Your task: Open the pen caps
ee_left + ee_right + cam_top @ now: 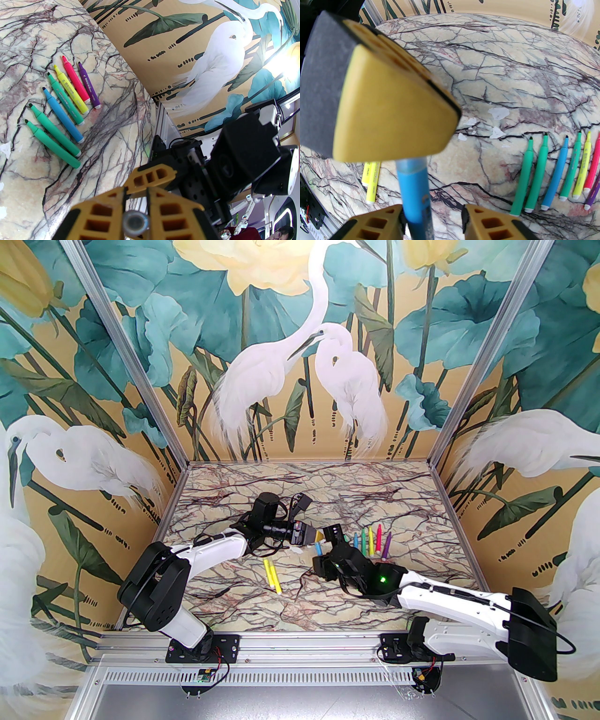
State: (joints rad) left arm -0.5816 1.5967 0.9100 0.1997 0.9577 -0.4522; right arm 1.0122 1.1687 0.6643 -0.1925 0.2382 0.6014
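Observation:
My left gripper (315, 536) is shut on the capped end of a blue pen (319, 548), held in the air over the middle of the table. The left wrist view looks down that gripper (136, 194) onto the pen's round end (136, 221) between the yellow fingers. In the right wrist view the see-through pen cap (410, 164) disappears under the left gripper's finger (393, 112). My right gripper (432, 211) stands open around the blue body (414, 194), which rests against one finger. Several uncapped pens (371, 540) lie in a row to the right.
Two yellow pens (273, 575) lie side by side near the table's middle front. Small whitish patches (498, 113) dot the marble surface (234, 493); I cannot tell whether they are caps. The row of pens (68, 103) lies just right of the table's centre.

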